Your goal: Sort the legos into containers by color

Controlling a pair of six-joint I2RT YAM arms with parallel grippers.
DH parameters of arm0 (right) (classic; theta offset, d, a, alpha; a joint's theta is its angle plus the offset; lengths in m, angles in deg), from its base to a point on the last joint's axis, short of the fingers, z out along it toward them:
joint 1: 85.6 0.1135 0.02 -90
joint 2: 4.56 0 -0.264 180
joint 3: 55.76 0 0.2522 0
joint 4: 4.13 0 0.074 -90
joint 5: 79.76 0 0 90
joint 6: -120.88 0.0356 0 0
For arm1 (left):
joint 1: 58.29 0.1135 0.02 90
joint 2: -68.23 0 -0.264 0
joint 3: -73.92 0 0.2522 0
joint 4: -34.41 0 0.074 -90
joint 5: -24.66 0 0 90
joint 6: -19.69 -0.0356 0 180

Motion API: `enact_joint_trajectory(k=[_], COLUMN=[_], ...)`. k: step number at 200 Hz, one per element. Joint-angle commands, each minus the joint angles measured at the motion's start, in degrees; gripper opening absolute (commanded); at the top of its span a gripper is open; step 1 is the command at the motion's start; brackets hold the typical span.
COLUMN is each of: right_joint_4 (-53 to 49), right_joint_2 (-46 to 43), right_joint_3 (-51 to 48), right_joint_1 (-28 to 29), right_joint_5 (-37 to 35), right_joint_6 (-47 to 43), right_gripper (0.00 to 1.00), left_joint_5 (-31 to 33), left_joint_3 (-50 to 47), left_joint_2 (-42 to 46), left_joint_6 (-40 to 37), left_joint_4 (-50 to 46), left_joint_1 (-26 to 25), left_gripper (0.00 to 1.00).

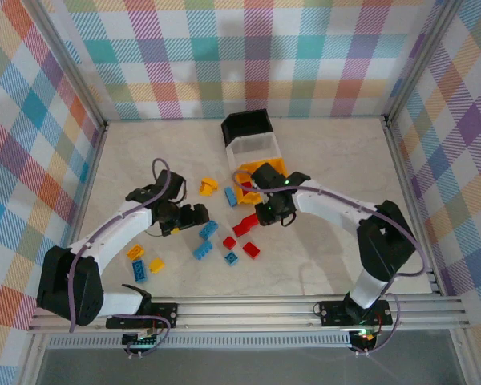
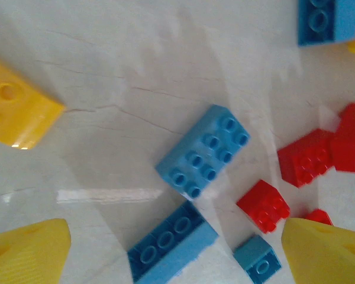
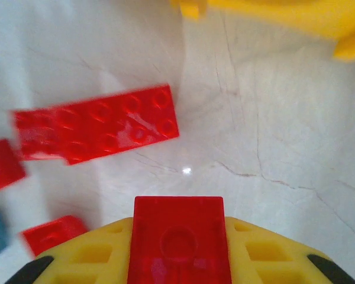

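My right gripper (image 3: 178,251) is shut on a small red lego (image 3: 178,225), gripped between its yellow fingers just above the table. In the top view this gripper (image 1: 267,212) hovers below the yellow bin (image 1: 274,166), which is joined to the white bin (image 1: 255,150) and the black bin (image 1: 247,124). My left gripper (image 2: 177,257) is open, its yellow fingertips (image 2: 29,251) on either side of a long blue lego (image 2: 171,242). A wider blue lego (image 2: 204,152) lies just beyond it. Seen from above, the left gripper (image 1: 194,215) is beside the blue legos (image 1: 208,230).
A long red lego (image 3: 97,124) lies ahead of the right gripper, with smaller red ones (image 3: 50,234) to the left. Red legos (image 2: 263,204) and a small blue one (image 2: 257,260) crowd the left gripper's right side. Yellow and blue legos (image 1: 138,269) lie at the near left.
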State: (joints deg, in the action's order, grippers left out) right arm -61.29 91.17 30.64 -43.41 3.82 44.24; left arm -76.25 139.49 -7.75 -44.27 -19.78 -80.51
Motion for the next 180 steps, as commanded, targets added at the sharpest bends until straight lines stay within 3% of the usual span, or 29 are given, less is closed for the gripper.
enact_joint_trajectory(k=[1, 25, 74, 106, 147, 180], right_joint_4=[-3.27, -3.52, -3.02, -4.87, -5.52, -3.90], right_joint_2=[-1.95, 2.49, 15.35, 20.54, 12.35, -0.10], right_joint_3=[6.78, 12.85, 24.47, 30.00, 24.30, 8.24], right_joint_1=[-2.48, -6.57, -11.27, -12.49, -12.15, -7.71], right_joint_5=[2.55, 5.23, 7.53, 7.76, 8.62, 14.80], right_joint_6=[2.13, 2.63, 1.85, 1.32, 3.03, 1.47], right_gripper=[0.31, 0.31, 0.33, 0.51, 0.63, 0.64], left_joint_5=[2.47, 4.64, 5.16, 5.67, 6.90, 7.19], left_joint_3=[3.78, 5.54, 7.24, 8.73, 7.39, 4.76], left_joint_2=[-1.43, -2.65, -2.90, -4.39, -4.26, -2.77], left_joint_6=[-3.92, -4.60, -3.54, -3.64, -0.63, 2.13], left_joint_4=[-2.77, -3.17, -4.13, -4.63, -2.29, -0.40], left_joint_1=[-4.96, -9.06, -12.00, -14.60, -15.14, -12.85], left_gripper=[0.92, 0.91, 0.90, 0.90, 0.90, 0.90])
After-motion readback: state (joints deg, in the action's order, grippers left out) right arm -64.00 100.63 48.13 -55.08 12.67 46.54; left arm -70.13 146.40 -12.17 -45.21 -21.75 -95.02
